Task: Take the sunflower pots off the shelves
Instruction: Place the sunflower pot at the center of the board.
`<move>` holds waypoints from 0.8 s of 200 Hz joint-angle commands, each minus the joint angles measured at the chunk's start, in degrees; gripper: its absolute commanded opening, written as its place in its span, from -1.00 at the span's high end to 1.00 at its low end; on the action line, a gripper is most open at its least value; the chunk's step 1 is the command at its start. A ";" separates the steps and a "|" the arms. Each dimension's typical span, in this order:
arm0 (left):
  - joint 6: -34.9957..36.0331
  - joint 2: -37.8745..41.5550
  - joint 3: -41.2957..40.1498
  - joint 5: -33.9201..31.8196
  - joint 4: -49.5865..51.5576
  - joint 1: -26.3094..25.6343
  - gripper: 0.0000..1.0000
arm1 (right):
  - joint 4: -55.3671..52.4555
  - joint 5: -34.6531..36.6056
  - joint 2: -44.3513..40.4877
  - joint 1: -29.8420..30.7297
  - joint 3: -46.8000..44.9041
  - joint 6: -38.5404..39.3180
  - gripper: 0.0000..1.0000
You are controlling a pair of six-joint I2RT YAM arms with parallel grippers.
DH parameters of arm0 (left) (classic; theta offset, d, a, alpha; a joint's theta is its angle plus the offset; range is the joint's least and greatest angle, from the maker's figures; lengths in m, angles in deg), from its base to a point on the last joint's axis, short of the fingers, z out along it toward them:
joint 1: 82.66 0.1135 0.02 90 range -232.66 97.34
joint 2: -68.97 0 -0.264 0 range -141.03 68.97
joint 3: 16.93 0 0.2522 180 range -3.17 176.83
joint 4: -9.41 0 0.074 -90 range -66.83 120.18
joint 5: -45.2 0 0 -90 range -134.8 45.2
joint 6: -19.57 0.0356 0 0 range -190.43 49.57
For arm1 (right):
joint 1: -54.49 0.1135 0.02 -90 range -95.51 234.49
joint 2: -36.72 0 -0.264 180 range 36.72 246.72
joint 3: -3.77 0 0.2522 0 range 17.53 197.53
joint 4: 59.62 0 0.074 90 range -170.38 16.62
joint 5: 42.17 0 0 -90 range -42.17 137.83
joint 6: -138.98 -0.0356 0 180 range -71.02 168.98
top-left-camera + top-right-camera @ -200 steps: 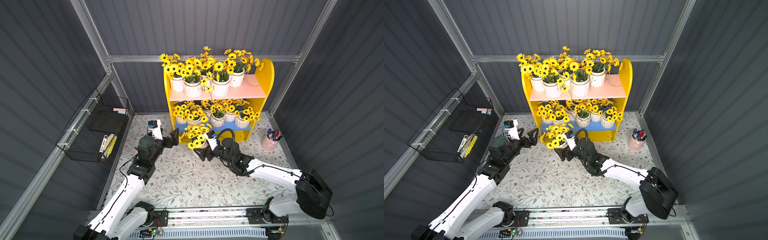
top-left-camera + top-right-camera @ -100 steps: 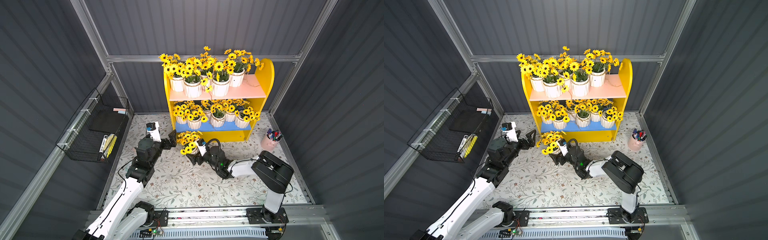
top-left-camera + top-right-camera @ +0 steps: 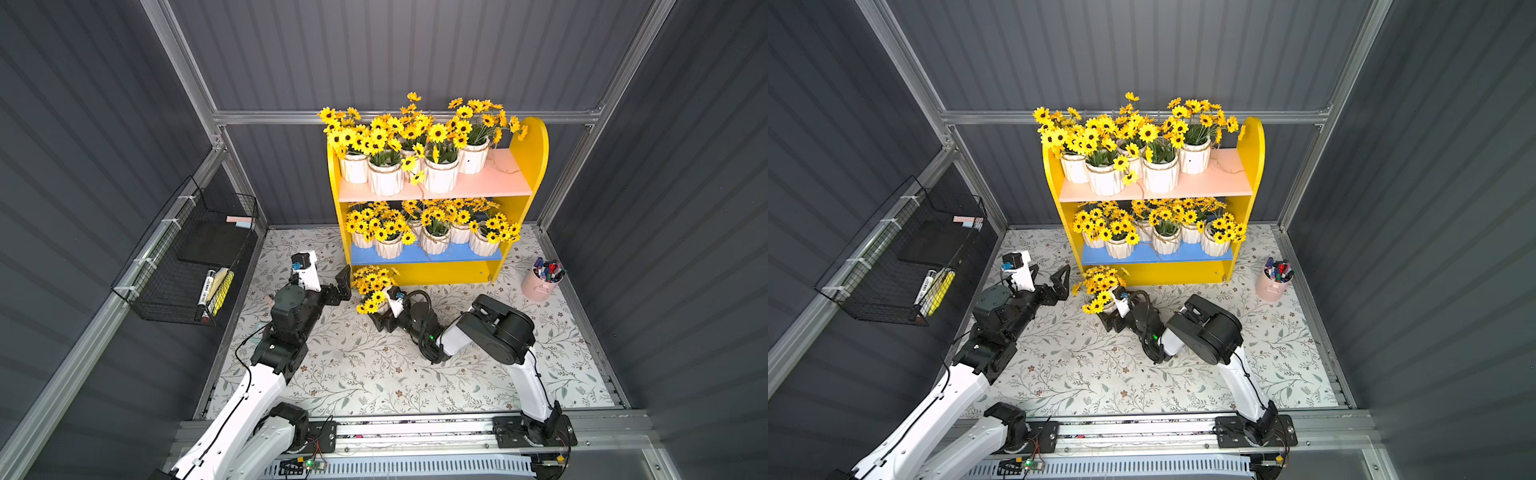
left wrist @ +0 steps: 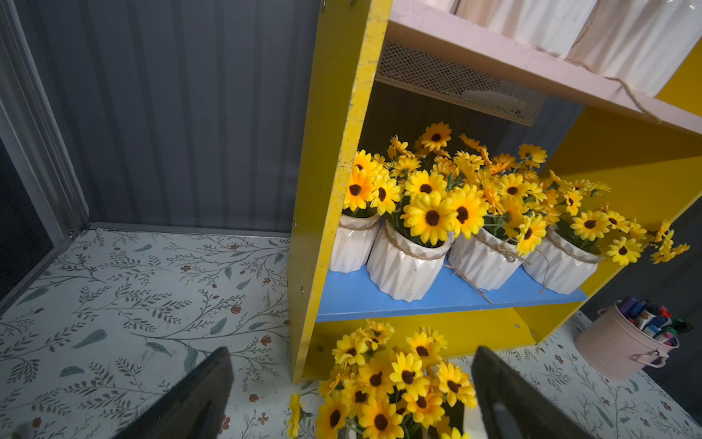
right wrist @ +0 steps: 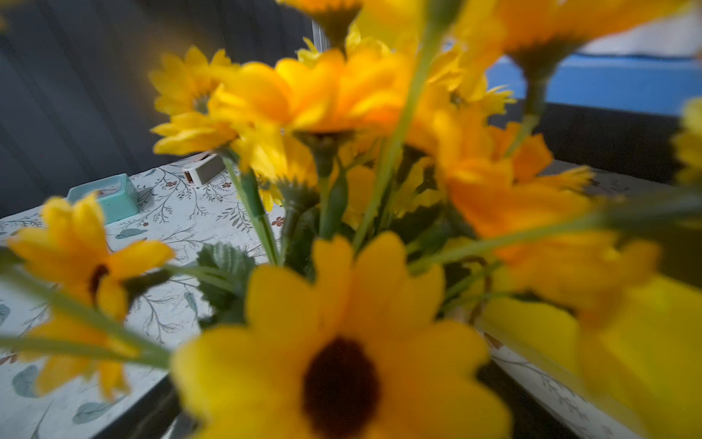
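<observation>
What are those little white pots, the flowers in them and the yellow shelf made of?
Pots: probably glazed ceramic or hard plastic, glossy white with folded ribs.
Flowers: artificial, likely fabric petals on plastic stems; matte and all alike.
Shelf: painted board, seemingly wood; yellow paint chipped along the side panel's edge.

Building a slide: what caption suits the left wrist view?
Open left claw facing a sunflower pot before the yellow shelves.

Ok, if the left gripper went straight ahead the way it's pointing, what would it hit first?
Probably the yellow, dark-centred flowers of the sunflower pot in front of the yellow two-tier shelves: its wrist view shows them just ahead, between the left gripper's open fingers, though depth is unclear.
</observation>
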 commanded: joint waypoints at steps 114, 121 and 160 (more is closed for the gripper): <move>0.46 -1.28 -0.23 2.10 -2.10 0.12 -0.99 | -15.98 2.54 -0.08 -0.69 5.47 -3.90 -0.20; 0.34 -1.27 -0.22 2.20 -2.21 0.12 -0.99 | -16.02 2.03 0.26 -0.69 5.53 -3.51 -0.27; 0.04 -1.19 -0.26 2.41 -2.31 0.12 -0.99 | -18.40 2.30 -0.86 -0.52 4.72 -2.96 -0.98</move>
